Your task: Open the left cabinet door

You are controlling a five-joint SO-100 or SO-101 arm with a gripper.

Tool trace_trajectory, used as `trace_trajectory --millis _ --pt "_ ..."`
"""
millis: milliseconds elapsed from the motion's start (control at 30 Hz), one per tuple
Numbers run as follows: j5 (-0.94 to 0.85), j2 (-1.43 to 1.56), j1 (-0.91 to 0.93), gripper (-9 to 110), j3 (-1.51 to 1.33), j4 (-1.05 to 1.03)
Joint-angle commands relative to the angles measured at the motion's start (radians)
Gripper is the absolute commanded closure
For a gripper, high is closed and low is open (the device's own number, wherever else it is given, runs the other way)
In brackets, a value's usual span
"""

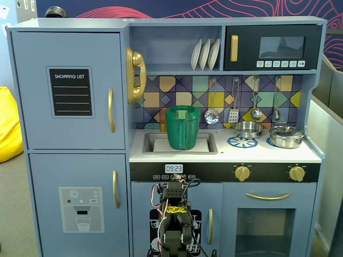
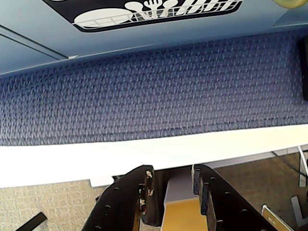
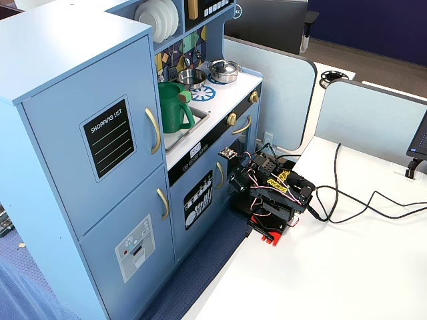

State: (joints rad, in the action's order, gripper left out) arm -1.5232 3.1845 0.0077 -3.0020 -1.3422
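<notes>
Blue carpet (image 2: 159, 91) runs under the toy kitchen I face. Left of the green pitcher (image 1: 183, 127), the left cabinet door (image 1: 69, 91) sits shut, its gold handle (image 1: 111, 110) untouched. Below that pitcher, my folded arm's gripper (image 2: 172, 185) holds nothing, fingers (image 2: 144, 190) narrowly parted.

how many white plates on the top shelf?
3. The white plates stand on edge side by side on the open top shelf, left of the microwave: left, middle, right. More could hide behind them.
</notes>
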Motion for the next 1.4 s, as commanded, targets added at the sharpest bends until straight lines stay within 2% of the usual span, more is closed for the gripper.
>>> trace_trajectory --millis 0,367,467,567,733,933,1167,1367 --pt "0.015 -0.006 0.087 101 0.005 -0.190" --pt "0.018 -0.006 0.086 101 0.006 -0.172" --pt "0.107 -0.008 0.055 101 0.043 -0.092" --pt "0.268 -0.008 -0.034 100 0.138 0.048" --pt "0.098 -0.057 -0.150 98 0.314 0.336" --pt "0.043 -0.178 -0.265 93 0.477 0.649" --pt "-0.155 -0.345 -0.439 91 0.710 0.736" --pt "-0.210 -0.479 -0.497 87 0.851 0.850"
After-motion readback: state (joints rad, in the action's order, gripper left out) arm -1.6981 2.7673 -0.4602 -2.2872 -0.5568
